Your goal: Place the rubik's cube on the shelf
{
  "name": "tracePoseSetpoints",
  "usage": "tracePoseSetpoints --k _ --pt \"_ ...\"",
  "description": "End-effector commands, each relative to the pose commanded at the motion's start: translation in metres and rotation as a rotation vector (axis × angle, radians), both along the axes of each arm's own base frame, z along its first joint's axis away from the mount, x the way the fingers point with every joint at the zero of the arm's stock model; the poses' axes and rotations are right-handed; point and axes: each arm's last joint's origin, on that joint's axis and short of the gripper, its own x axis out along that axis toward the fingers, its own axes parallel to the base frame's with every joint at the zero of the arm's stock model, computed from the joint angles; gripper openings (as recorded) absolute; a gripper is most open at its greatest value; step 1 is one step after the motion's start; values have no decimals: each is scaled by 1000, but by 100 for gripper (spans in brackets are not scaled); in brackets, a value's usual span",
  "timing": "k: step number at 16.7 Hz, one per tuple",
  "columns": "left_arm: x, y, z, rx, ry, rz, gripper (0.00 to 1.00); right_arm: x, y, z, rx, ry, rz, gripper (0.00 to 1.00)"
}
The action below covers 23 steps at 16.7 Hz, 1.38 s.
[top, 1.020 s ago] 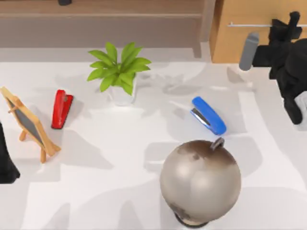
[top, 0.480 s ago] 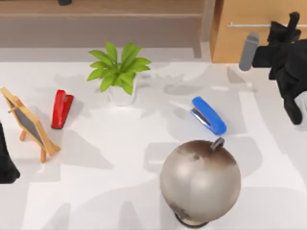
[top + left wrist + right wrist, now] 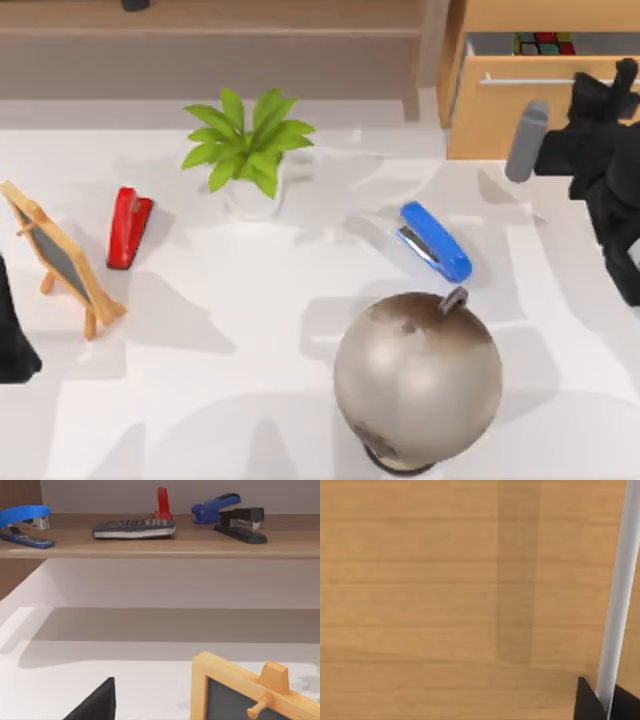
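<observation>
With my right gripper [image 3: 622, 75] clamped on the drawer's thin metal handle [image 3: 616, 600], the small multicoloured rubik's cube [image 3: 544, 43] sits just behind the drawer front.

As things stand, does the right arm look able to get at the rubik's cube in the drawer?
Probably not yet: the rubik's cube sits in the partly open drawer, but the right gripper is closed on the drawer's handle. It must let go first.

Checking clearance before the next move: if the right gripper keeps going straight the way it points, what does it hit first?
The drawer front. The right gripper sits at the drawer's metal handle, with wood directly behind. The rubik's cube lies inside the pulled-out drawer, beyond that panel.
</observation>
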Motion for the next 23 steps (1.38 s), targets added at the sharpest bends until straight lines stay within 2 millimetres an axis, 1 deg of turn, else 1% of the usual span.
tracePoseSetpoints --k 2,3,7,9,11,16,18,23 --pt "0 0 0 0 0 0 100 -13 0 0 -1 0 1 0" --pt "0 0 0 0 0 0 100 -17 0 0 -1 -1 1 0" --pt "0 0 0 0 0 0 100 -17 0 -1 -2 2 0 0" --pt "0 0 0 0 0 0 100 -20 0 0 -1 -1 3 0" --pt "0 0 0 0 0 0 100 -32 0 -1 0 2 1 0" --pt "0 0 0 0 0 0 100 -70 0 -1 -1 4 0 0" --pt "0 0 0 0 0 0 100 -79 0 -1 -1 3 0 0" --pt "0 0 0 0 0 0 100 -80 0 -1 -2 2 1 0"
